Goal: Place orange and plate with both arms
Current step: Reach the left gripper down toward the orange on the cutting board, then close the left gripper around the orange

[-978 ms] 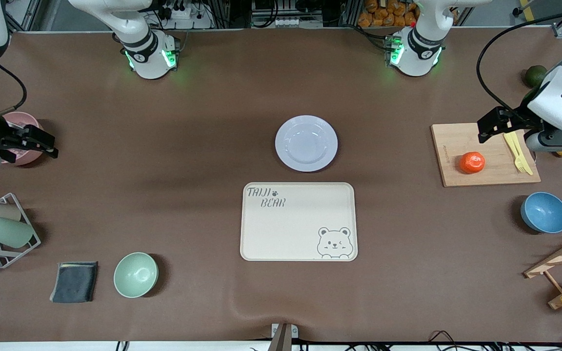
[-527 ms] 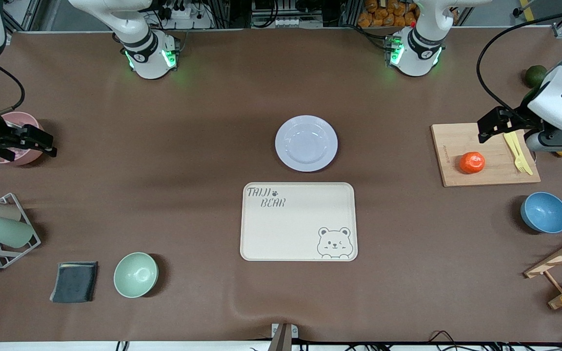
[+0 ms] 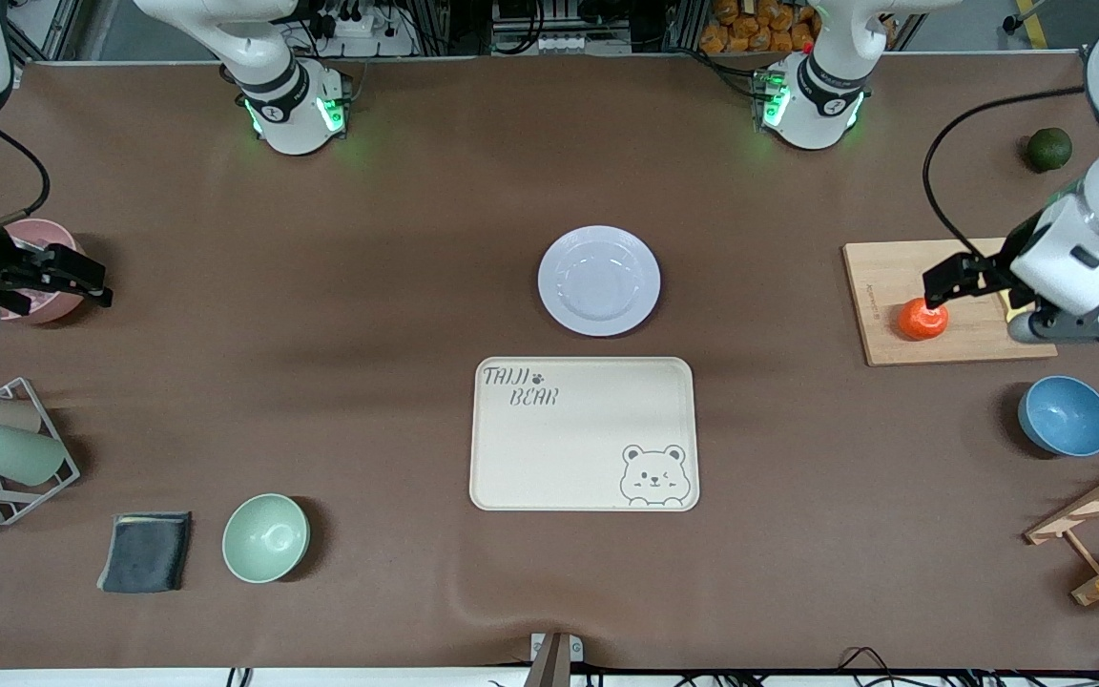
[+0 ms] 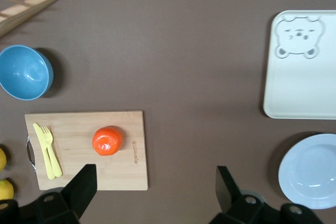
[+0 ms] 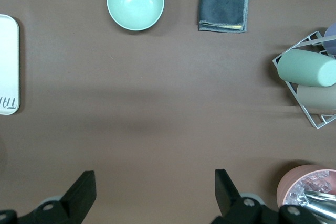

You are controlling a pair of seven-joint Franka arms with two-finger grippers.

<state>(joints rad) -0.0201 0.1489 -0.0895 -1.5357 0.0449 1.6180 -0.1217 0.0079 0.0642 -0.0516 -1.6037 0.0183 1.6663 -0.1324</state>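
Note:
The orange lies on a wooden cutting board toward the left arm's end of the table. It also shows in the left wrist view. My left gripper hangs open and empty over the board, high above the table; in its wrist view the orange is not between the jaws. The pale plate sits mid-table and shows in the left wrist view. My right gripper waits open and empty at the right arm's end, over bare table in its own view.
A beige bear tray lies nearer the camera than the plate. A yellow fork and knife lie on the board. Also here: a blue bowl, a green bowl, a pink bowl, a grey cloth, a cup rack and a dark green fruit.
My left gripper has come down a little, still high over the cutting board, and now covers the fork and knife in the front view. The right arm has hardly moved.

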